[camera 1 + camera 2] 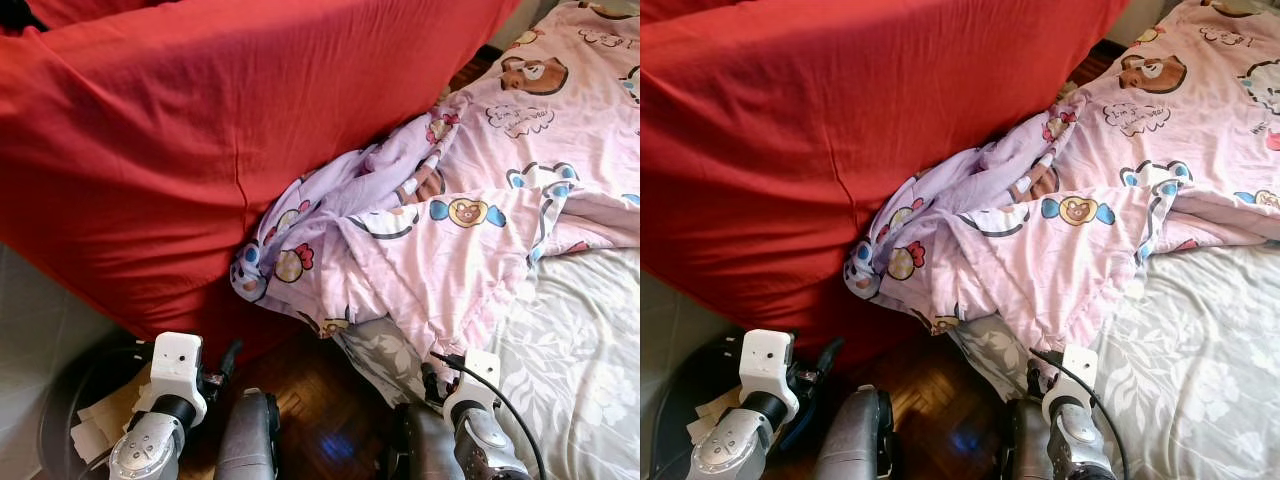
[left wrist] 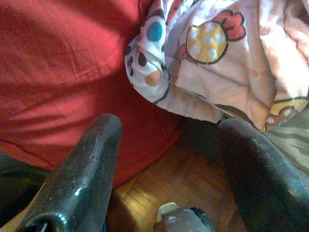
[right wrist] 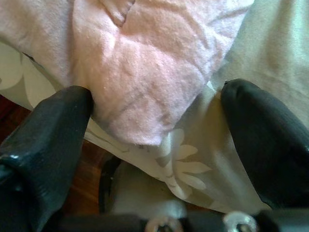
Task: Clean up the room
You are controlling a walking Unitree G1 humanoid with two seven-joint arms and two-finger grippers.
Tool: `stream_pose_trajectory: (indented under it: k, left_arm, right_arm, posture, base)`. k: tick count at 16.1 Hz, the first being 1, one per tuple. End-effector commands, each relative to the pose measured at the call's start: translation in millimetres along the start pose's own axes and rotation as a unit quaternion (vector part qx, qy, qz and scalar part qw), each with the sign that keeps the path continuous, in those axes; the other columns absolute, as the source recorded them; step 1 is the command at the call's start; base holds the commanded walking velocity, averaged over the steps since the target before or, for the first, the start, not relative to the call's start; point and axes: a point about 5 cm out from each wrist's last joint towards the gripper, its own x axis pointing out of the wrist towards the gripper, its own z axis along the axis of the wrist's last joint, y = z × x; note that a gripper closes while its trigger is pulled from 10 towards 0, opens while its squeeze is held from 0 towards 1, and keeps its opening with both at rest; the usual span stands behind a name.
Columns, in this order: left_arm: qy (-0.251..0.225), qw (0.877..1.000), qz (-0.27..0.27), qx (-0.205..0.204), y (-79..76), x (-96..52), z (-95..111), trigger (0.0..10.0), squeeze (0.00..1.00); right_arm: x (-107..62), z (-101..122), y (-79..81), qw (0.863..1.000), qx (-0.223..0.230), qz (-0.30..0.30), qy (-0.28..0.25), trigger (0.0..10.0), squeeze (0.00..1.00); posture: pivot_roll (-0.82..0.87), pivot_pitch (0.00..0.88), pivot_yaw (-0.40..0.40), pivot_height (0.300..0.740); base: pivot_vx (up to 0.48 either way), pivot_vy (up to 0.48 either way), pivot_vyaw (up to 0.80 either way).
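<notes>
A pink quilt (image 1: pixel 470 230) printed with cartoon bears lies crumpled over the bed. Its lilac edge (image 1: pixel 290 260) hangs off the bed's side against a big red cushion (image 1: pixel 200 130). My left gripper (image 2: pixel 169 159) is open and low over the floor, facing the hanging quilt corner (image 2: pixel 154 72) and the red fabric, with nothing between its fingers. My right gripper (image 3: pixel 154 140) is open at the bed's near corner. The quilt's pink edge (image 3: pixel 145 82) and the grey flowered sheet (image 3: pixel 193 159) lie just ahead of its fingers, and nothing is gripped.
The bed with its grey flowered sheet (image 1: pixel 580 370) fills the right side. Dark parquet floor (image 1: pixel 320 410) shows in the narrow gap between the bed and the red cushion. A dark round container with pale paper scraps (image 1: pixel 85 425) stands at the lower left.
</notes>
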Motion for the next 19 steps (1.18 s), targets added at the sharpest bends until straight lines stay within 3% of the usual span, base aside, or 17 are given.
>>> stream_pose_trajectory:
  k: [1, 5, 9, 10, 19]
  left_arm:
    - [0.01, 1.0, 0.0, 0.006, 1.8, -5.2, -2.7, 10.0, 0.0]
    - [0.012, 1.0, 0.0, 0.007, 1.1, -5.8, -2.2, 10.0, 0.0]
    - [0.014, 1.0, -0.002, 0.006, -1.2, -6.6, -2.8, 10.0, 0.0]
    - [0.014, 1.0, -0.003, 0.006, -1.5, -6.7, -2.8, 10.0, 0.0]
    - [0.015, 1.0, -0.002, 0.005, -1.8, -8.0, -3.6, 10.0, 0.0]
  right_arm:
    - [-2.1, -6.9, -0.2, 1.0, 0.011, 0.0, 0.009, 10.0, 0.0]
    - [-0.6, 5.5, 2.9, 0.999, 0.021, 0.013, -0.034, 10.0, 0.0]
    - [-0.9, 3.7, 3.3, 0.999, 0.027, 0.018, -0.031, 9.8, 0.0]
    - [-2.1, -2.8, 3.6, 1.0, 0.016, 0.021, -0.013, 0.0, 0.0]
    - [-4.5, -11.9, 4.2, 1.0, 0.005, 0.026, 0.004, 0.0, 0.0]
  posture:
    - [0.21, 0.309, 0.038, 0.631]
    - [0.21, 0.309, 0.038, 0.631]
    - [0.2, 0.308, 0.038, 0.631]
    - [0.2, 0.308, 0.037, 0.631]
    - [0.2, 0.308, 0.036, 0.631]
  base:
    - [0.0, 0.0, 0.0]
    - [0.0, 0.0, 0.0]
    - [0.0, 0.0, 0.0]
    - [0.0, 0.0, 0.0]
    - [0.0, 0.0, 0.0]
